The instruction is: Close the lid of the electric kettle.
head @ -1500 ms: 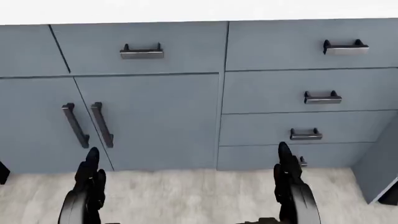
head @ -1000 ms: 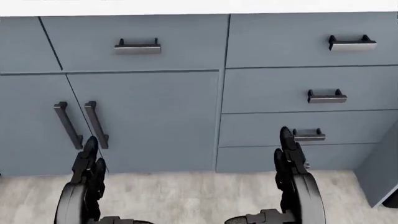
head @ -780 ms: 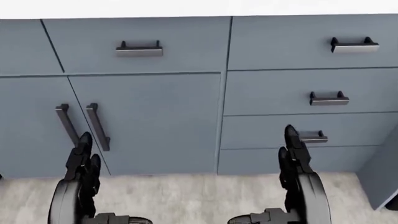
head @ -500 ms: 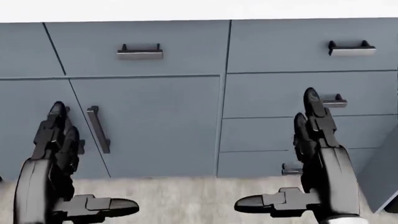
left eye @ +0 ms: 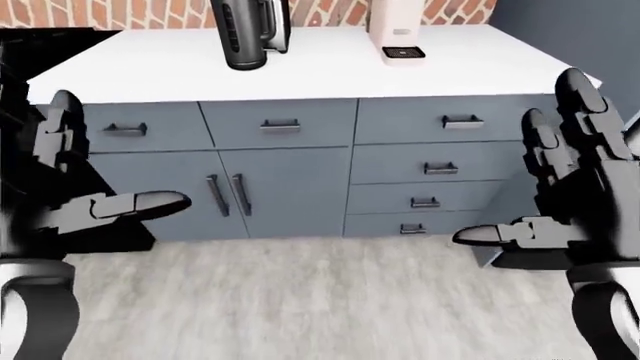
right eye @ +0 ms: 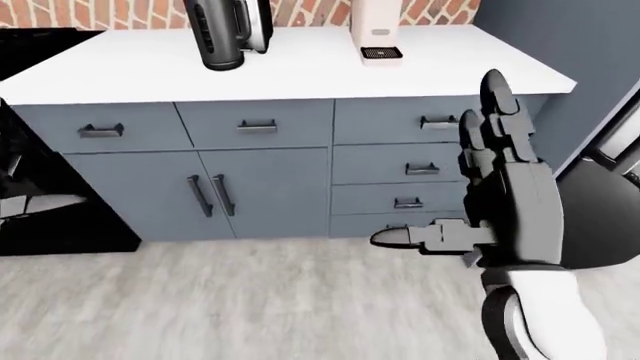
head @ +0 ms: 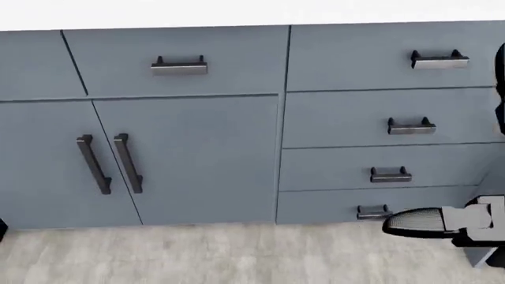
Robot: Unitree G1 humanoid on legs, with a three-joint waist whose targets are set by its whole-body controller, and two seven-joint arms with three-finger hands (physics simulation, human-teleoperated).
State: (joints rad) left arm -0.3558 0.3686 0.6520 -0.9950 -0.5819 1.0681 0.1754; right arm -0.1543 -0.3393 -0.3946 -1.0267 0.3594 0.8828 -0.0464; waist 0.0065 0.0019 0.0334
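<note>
The black electric kettle [left eye: 248, 34] stands on the white counter [left eye: 330, 71] at the top of the left-eye view, left of centre. The frame edge cuts off its top, so the lid is hidden. My left hand [left eye: 105, 169] is raised at the left edge, fingers up and thumb out, open and holding nothing. My right hand [right eye: 445, 165] is up at the right, open too, thumb pointing left. Both hands hang well below the kettle, level with the cabinet fronts. In the head view only the right thumb [head: 418, 220] and part of a right finger show.
A white coffee machine [left eye: 396, 30] stands on the counter right of the kettle. Blue-grey doors and drawers [head: 197, 154] with dark handles fill the cabinet front. A black appliance [left eye: 25, 45] borders the counter's left end, a dark wall [right eye: 560, 45] its right. Pale wood floor [left eye: 300, 300] lies below.
Both hands have risen and spread apart. The left hand has gone out of the head view and only the right thumb and part of a right finger remain there. The cabinets have barely shifted.
</note>
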